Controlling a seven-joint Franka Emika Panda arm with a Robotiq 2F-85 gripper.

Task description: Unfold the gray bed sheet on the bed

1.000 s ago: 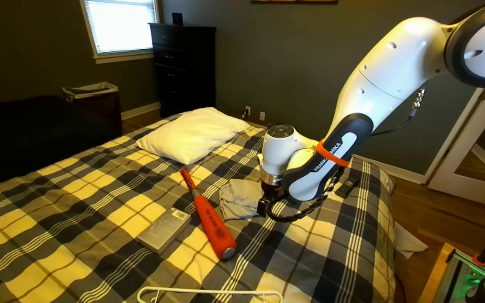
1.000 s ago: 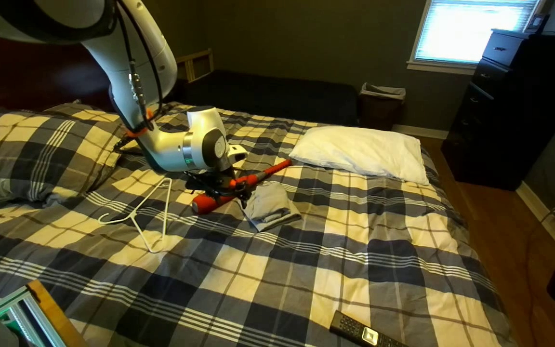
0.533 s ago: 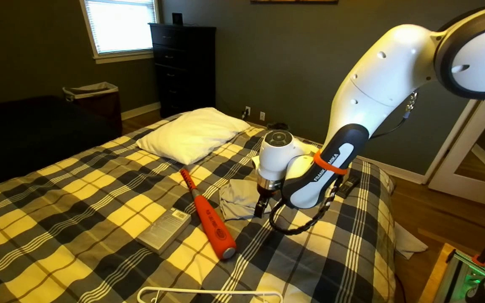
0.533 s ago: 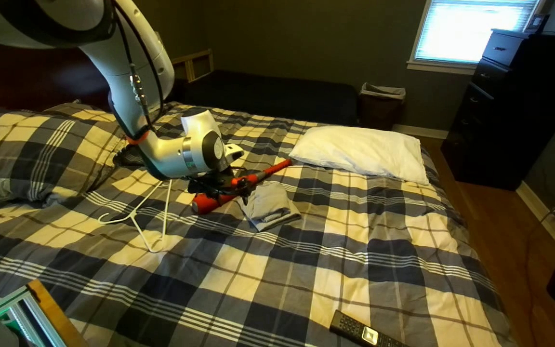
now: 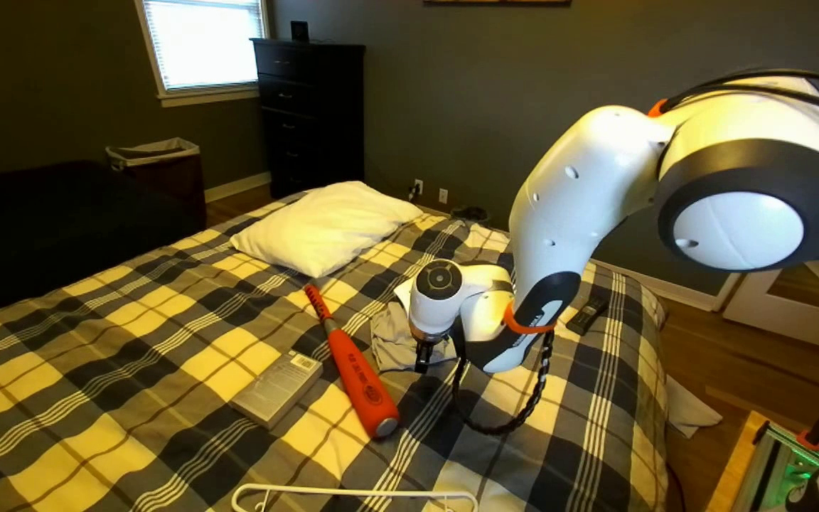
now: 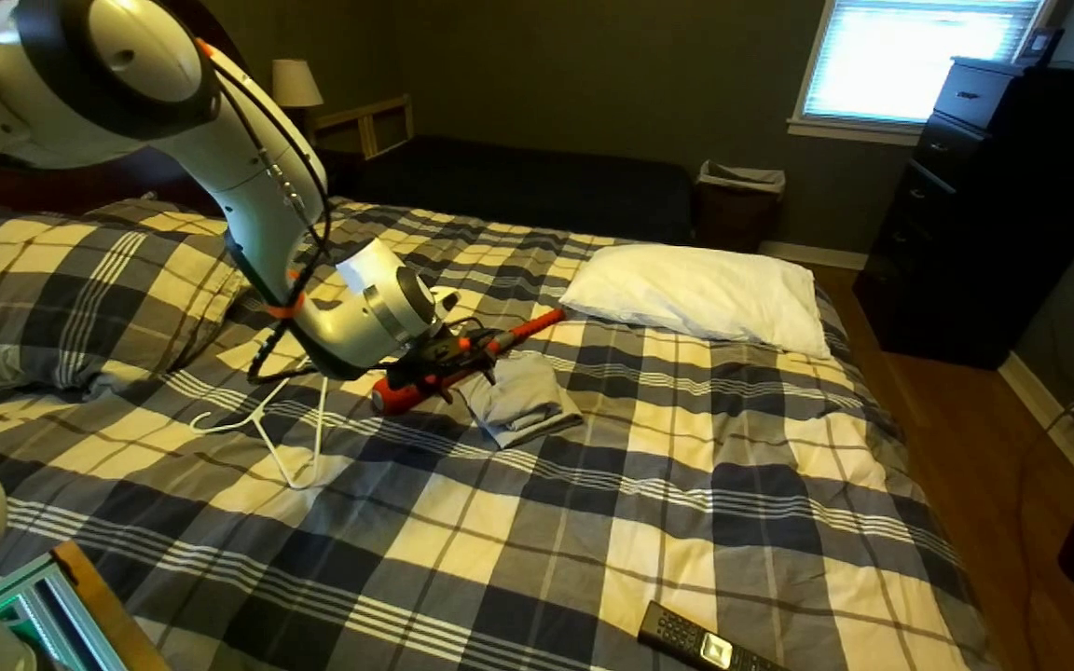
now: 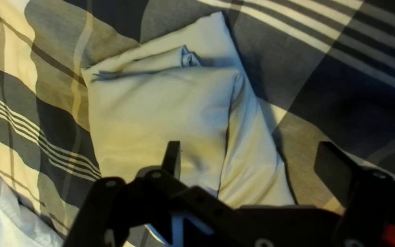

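Note:
The gray bed sheet (image 6: 526,403) lies folded into a small wrinkled bundle on the plaid bed (image 6: 686,550). In the wrist view the sheet (image 7: 159,116) shows layered folds, with one corner pointing to the top. My gripper (image 7: 249,151) stands open there, nothing pinched between its fingers. One fingertip (image 7: 172,154) overlaps the sheet's top layer in that view, while the opposite finger lies past the sheet's edge, against the plaid cover. In an exterior view the gripper (image 5: 422,359) is low at the sheet's near side, and the arm hides part of the cloth. Whether it touches the cloth, I cannot tell.
A red bat (image 5: 361,380) lies right beside the sheet, with a flat gray case (image 5: 278,387) beyond it. A white pillow (image 6: 695,294), a white hanger (image 6: 258,413) and a black remote (image 6: 709,643) also rest on the bed.
My arm has come down and the hand has shifted and tilted, bringing the gripper lower beside the sheet. It stays open, and the sheet looks unmoved.

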